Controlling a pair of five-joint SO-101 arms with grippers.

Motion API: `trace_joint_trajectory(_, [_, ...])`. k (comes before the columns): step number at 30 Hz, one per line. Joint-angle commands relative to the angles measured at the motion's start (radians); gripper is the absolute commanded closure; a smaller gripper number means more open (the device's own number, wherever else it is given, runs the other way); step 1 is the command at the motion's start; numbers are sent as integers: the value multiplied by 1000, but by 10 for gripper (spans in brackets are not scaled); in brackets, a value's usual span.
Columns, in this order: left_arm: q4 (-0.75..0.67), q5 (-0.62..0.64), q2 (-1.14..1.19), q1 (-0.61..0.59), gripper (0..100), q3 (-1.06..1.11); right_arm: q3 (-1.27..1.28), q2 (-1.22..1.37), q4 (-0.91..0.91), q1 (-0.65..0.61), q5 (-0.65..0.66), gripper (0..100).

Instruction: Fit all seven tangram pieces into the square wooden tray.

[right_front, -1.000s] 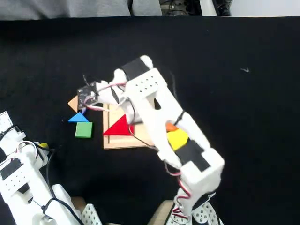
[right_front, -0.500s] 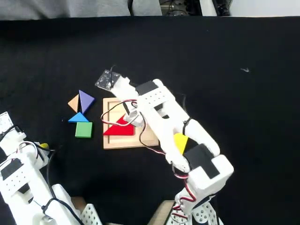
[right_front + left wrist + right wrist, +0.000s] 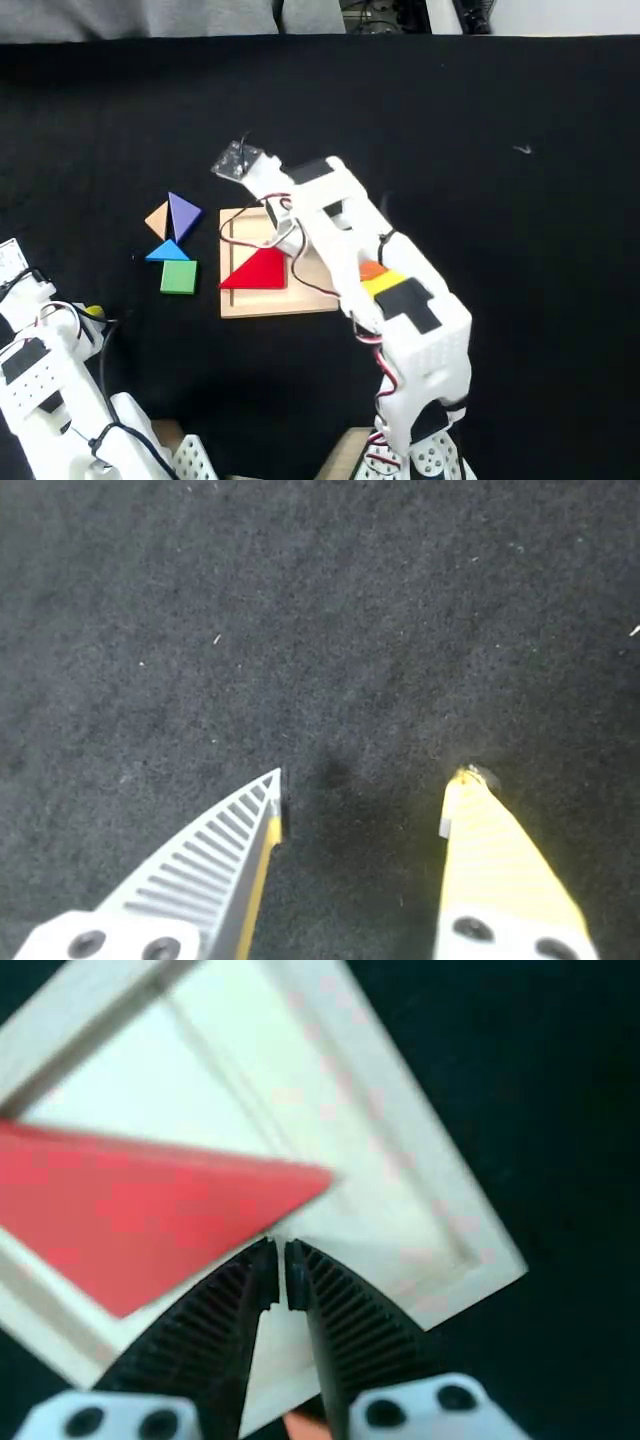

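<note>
- My right claw (image 3: 278, 1255) is pressed together, and there is nothing between its fingers.
- It hangs over the tray (image 3: 415, 1135), with its tips pointing down at the wooden floor inside.
- The red triangle (image 3: 150, 1220) lies in the tray with one corner up on the rim, just beside the tips of my right claw.
- One edge of it runs right up to the tips. They may be touching it, but I cannot tell for sure.
- Four pieces lie on the cloth (image 3: 300, 600) outside the tray, well apart from my right claw.
- They are a purple triangle (image 3: 184, 213) and a tan triangle (image 3: 157, 218) side by side, then a blue triangle (image 3: 167, 251), then a green square (image 3: 179, 277).
- An orange piece (image 3: 370, 269) and a yellow piece (image 3: 382, 284) peek out from under my right arm, behind the claw and past the tray's edge.
- My left claw (image 3: 370, 780) is spread wide and holds nothing.
- It hangs over bare cloth, well apart from the tray and my right claw.
</note>
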Motion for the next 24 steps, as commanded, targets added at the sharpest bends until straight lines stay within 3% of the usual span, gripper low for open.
trace_joint_trajectory(1, [-5, 2, -8, 12, 741, -5, -117, 30, -5, 2, 8, 988])
trace_joint_trajectory(13, [-5, 2, -8, 12, 741, -5, -337, 133, 31, -107, 8, 988])
trace_joint_trajectory(18, [-5, 2, -8, 12, 741, -5, -452, 133, 187, -184, 8, 988])
trace_joint_trajectory(24, [-6, 2, -8, 12, 741, -5, -572, 21, 479, -126, 11, 988])
